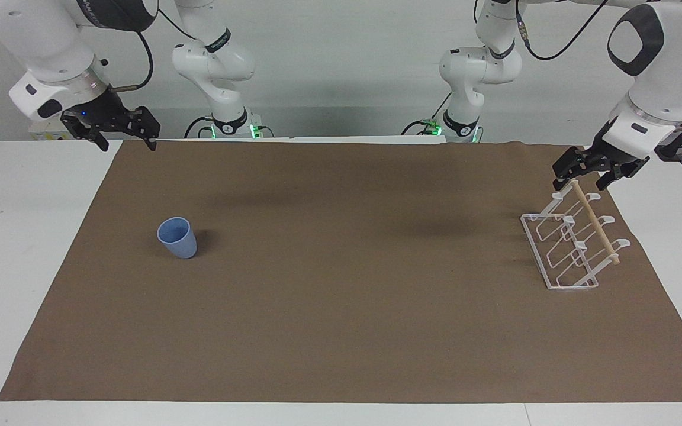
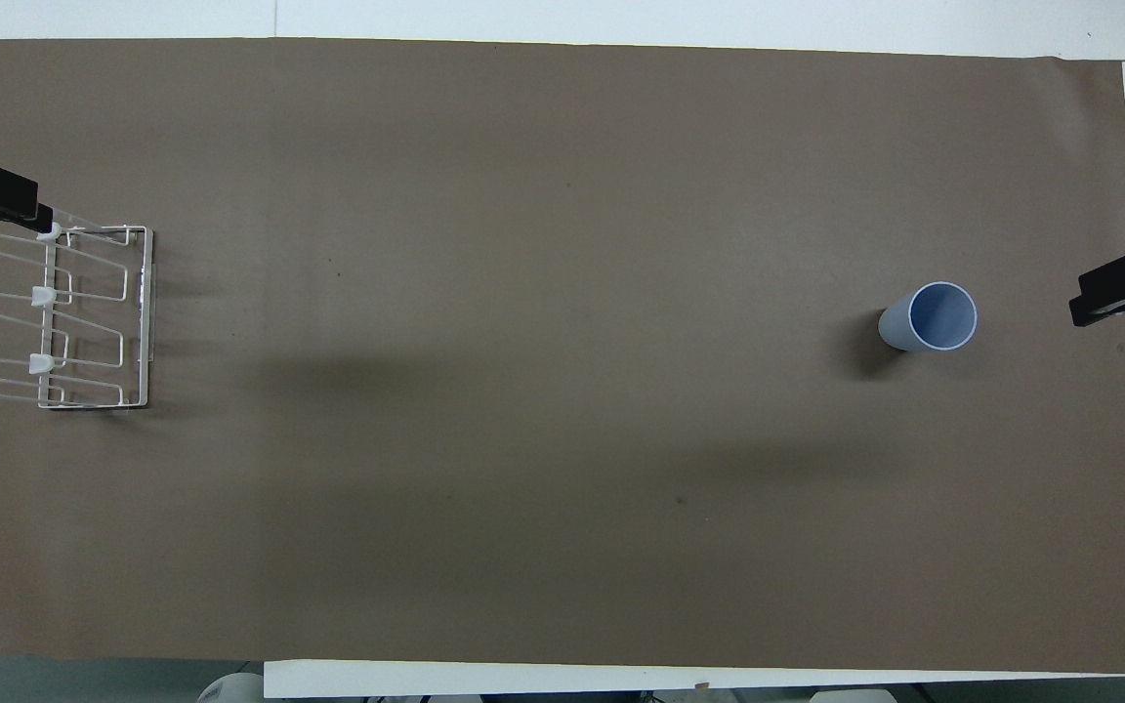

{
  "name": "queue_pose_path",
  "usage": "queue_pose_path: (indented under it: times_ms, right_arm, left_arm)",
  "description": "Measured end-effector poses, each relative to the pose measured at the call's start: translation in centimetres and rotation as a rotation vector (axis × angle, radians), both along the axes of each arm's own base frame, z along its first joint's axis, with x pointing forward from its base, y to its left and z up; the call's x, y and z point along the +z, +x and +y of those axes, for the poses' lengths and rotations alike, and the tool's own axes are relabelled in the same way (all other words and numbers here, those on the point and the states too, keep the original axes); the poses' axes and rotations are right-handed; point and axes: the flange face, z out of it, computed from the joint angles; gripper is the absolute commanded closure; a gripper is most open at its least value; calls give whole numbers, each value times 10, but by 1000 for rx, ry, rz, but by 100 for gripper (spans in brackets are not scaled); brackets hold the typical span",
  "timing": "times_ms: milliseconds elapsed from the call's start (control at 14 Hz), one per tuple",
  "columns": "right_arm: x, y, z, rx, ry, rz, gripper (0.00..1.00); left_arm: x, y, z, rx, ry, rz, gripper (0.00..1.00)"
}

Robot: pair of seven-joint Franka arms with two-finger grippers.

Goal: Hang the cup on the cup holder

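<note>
- The right pincer (image 1: 122,133) hung in the air at the right arm's end of the counter (image 1: 3,236), above the side edge of the brown cloth (image 1: 341,331). Its two black fingers (image 1: 150,131) stood spread apart with nothing between them.
- The left pincer (image 1: 588,171) hovered above the end of the cup holder's wooden dowel (image 1: 595,223) that lay farthest from the robots. Whether it touched the dowel I could not tell, but its fingers were spread fully open; it gripped nothing that I could see.
- The cup holder (image 1: 572,242) stood on the cloth at the left arm's end of the counter, a white wire rack with a rectangular base, slanted prongs and the dowel across the top. Nothing hung on any prong.
- The cup (image 1: 177,237), light blue and without a handle, stood upright on the cloth toward the right arm's end, its mouth facing up. From overhead its inside (image 2: 942,315) showed plain blue, with nothing in it.
- Cup and holder stood well apart, about equally far out from the robots.
</note>
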Motion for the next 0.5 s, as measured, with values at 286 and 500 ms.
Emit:
queue_pose_path:
  times_ms: [286, 500]
  right_arm:
    - [0, 0, -1, -2, 0, -1, 0]
    - [-27, 12, -18, -27, 0, -94, 0]
  left_arm:
    - [0, 0, 0, 0, 0, 0, 0]
    - [0, 0, 0, 0, 0, 0, 0]
